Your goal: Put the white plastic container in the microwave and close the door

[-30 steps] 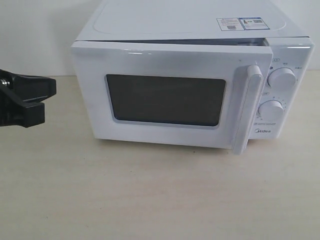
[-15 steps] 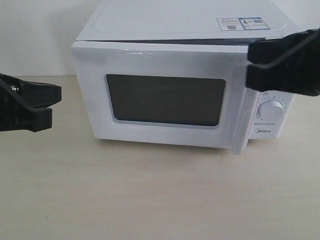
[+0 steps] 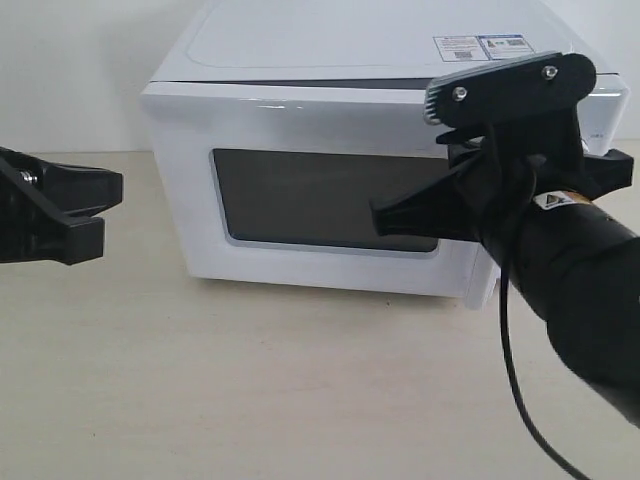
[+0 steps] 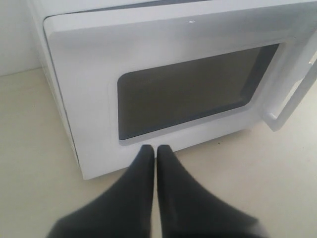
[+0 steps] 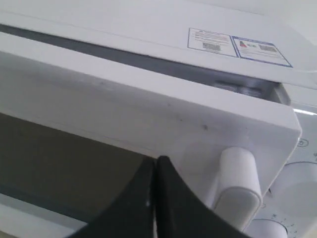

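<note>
The white microwave [image 3: 330, 45] stands at the back of the table. Its door [image 3: 300, 125] with the dark window [image 3: 320, 200] is nearly closed; in the right wrist view a thin dark gap runs along the top of the door [image 5: 124, 104]. My right gripper [image 3: 380, 221] is shut and empty, with its tip [image 5: 156, 159] close to the door face beside the white bar handle [image 5: 237, 183]. My left gripper [image 3: 108, 212] is shut and empty, left of the microwave, pointing at the lower part of the door [image 4: 84, 99]. The white plastic container is out of view.
The beige table [image 3: 250, 390] stretches out in front of the microwave. The right arm and its cable [image 3: 515, 380] cover the control panel in the exterior view. Two dials show beside the handle, and stickers [image 5: 237, 44] lie on the microwave's top.
The right arm has come in from the right, across the control panel, and its tip is now at the door. The gap at the door's handle side has not changed. The left gripper has barely moved.
</note>
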Robot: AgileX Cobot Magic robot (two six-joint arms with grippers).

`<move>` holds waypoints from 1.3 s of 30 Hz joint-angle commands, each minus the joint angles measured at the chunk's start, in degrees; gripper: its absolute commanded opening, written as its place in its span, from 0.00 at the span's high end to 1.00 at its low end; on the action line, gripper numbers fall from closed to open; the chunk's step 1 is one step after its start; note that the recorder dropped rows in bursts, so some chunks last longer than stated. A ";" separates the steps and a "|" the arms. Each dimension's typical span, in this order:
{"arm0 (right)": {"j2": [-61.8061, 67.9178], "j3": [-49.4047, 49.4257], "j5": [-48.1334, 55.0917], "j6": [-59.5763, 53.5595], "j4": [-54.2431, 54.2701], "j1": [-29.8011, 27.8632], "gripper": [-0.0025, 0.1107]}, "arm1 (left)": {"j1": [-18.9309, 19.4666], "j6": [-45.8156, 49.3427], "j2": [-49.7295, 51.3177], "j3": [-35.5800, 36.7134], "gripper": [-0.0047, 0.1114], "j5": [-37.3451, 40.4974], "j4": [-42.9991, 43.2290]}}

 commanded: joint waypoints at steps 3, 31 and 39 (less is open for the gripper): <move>0.19 -0.38 8.44 7.25 -5.39 -8.46 0.98 | 0.01 -0.46 0.04 0.29 0.92 -0.33 -0.13; 4.67 -9.54 11.85 -0.13 -3.58 -12.65 0.98 | 0.01 -0.46 0.04 0.29 0.92 -1.19 -0.56; 4.11 -9.54 20.40 -1.43 -3.98 -19.04 0.98 | 0.01 -0.46 0.04 0.29 0.92 -1.41 -0.56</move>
